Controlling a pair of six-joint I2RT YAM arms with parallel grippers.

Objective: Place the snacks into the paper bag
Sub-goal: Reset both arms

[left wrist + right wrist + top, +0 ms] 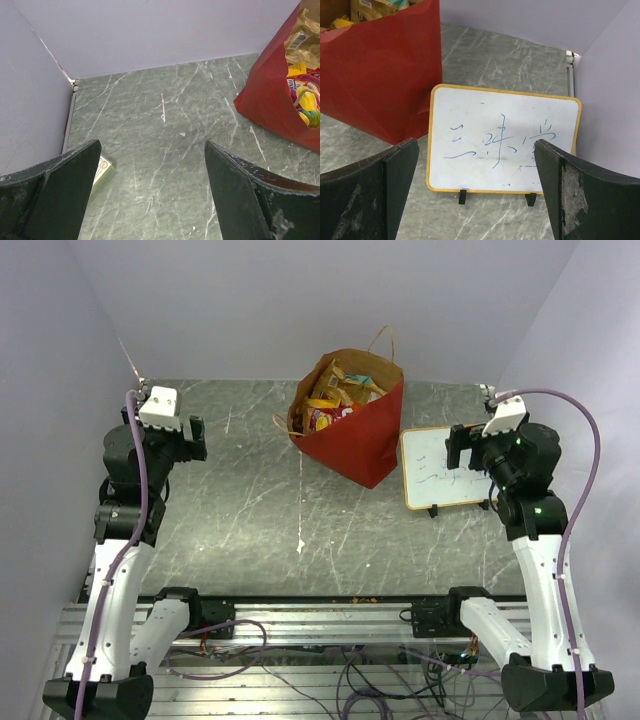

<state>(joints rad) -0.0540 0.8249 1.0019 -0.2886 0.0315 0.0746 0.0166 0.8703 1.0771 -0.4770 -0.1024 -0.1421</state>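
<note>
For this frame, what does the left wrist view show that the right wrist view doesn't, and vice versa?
Left wrist only: the left gripper, open, and a small pale box by the wall, partly behind one finger. Right wrist only: the right gripper, open, and the whiteboard with blue writing, on two black feet. Both: the red paper bag with snacks at its mouth, and the green marbled table.

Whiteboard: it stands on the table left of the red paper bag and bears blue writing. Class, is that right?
Wrong side: the whiteboard stands right of the red paper bag, as the top external view shows. It does bear blue writing.
</note>
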